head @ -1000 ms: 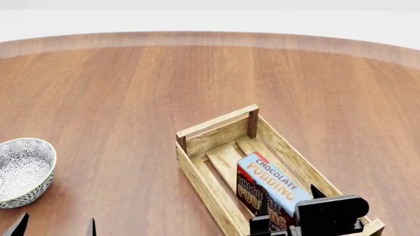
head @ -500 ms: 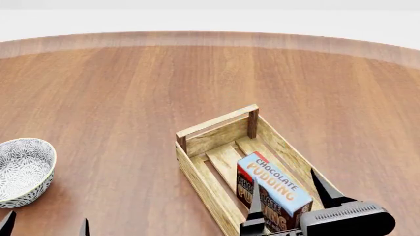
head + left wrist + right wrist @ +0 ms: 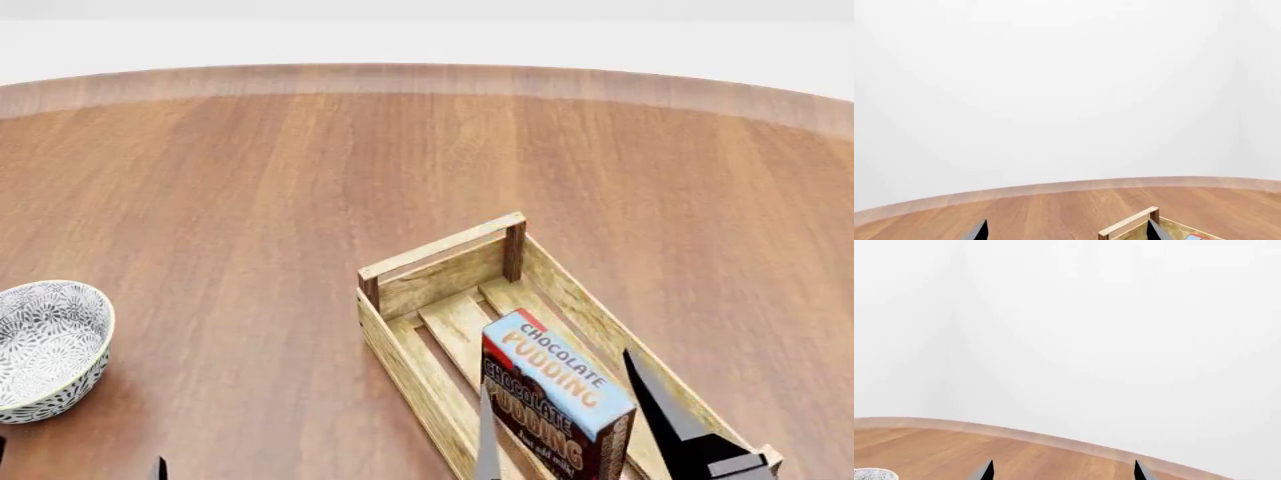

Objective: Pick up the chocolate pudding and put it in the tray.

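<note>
The chocolate pudding [image 3: 561, 385], a carton with a light-blue top and dark brown sides, stands on edge inside the tray [image 3: 441, 262], a light-wood slatted crate at the near right of the table. My right gripper [image 3: 558, 390] is open, with one black fingertip [image 3: 486, 440] on each side of the carton, not gripping it. In the right wrist view the right gripper [image 3: 1063, 471] shows only two spread tips over bare table. My left gripper [image 3: 1067, 231] is open and empty. The tray's end rail [image 3: 1127, 225] shows beside it.
A round patterned grey-white bowl [image 3: 47, 345] sits at the near left of the round wooden table [image 3: 267, 180], and its rim shows in the right wrist view [image 3: 874, 473]. White walls lie beyond the table's far edge.
My right gripper has opened off the carton and drawn back toward the near edge of the view. The carton stays in the tray. My left gripper has sunk almost out of the head view.
</note>
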Robot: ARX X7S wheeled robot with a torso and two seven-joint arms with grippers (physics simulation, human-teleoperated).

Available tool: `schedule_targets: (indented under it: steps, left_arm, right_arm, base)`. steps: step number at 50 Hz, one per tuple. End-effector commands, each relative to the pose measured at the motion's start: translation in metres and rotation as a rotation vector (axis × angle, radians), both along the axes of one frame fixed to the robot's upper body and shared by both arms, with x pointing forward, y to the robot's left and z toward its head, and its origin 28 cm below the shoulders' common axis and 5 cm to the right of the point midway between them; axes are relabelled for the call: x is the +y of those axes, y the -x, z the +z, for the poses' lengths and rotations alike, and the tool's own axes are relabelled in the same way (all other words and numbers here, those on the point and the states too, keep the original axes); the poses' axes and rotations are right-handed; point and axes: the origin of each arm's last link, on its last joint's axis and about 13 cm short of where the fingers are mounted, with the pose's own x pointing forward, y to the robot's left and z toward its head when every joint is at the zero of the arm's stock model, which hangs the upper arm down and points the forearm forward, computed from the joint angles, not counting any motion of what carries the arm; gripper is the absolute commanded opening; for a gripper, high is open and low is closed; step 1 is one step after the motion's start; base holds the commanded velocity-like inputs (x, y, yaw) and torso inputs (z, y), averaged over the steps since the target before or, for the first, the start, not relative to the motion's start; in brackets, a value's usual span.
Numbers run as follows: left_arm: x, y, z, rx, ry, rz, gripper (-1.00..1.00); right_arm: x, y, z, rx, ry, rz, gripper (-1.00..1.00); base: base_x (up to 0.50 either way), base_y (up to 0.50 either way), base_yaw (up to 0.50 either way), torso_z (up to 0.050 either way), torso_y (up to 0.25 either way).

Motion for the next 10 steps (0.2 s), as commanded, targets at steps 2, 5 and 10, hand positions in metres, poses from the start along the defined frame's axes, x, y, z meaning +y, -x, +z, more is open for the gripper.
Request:
schedule_targets:
  steps: [2, 5, 10]
  left_arm:
    - [0.0004, 0.0061, 0.0065, -0.024, 0.006, -0.008, 1.00]
    - [0.0009, 0.0066, 0.0071, -0.026, 0.008, -0.008, 1.00]
    - [0.0009, 0.0070, 0.0066, -0.028, 0.003, -0.012, 1.00]
  right_arm:
    - [0.0043, 0.0132, 0.0046, -0.035, -0.012, 0.016, 1.00]
    - [0.0055, 0.0129, 0.0020, -0.030, -0.010, 0.022, 1.00]
    - [0.0058, 0.0115, -0.0014, -0.022, -0.010, 0.021, 1.00]
  base:
    - [0.00, 0.00, 0.00, 0.000, 0.000]
    - [0.00, 0.00, 0.00, 0.000, 0.000]
    - [0.00, 0.00, 0.00, 0.000, 0.000]
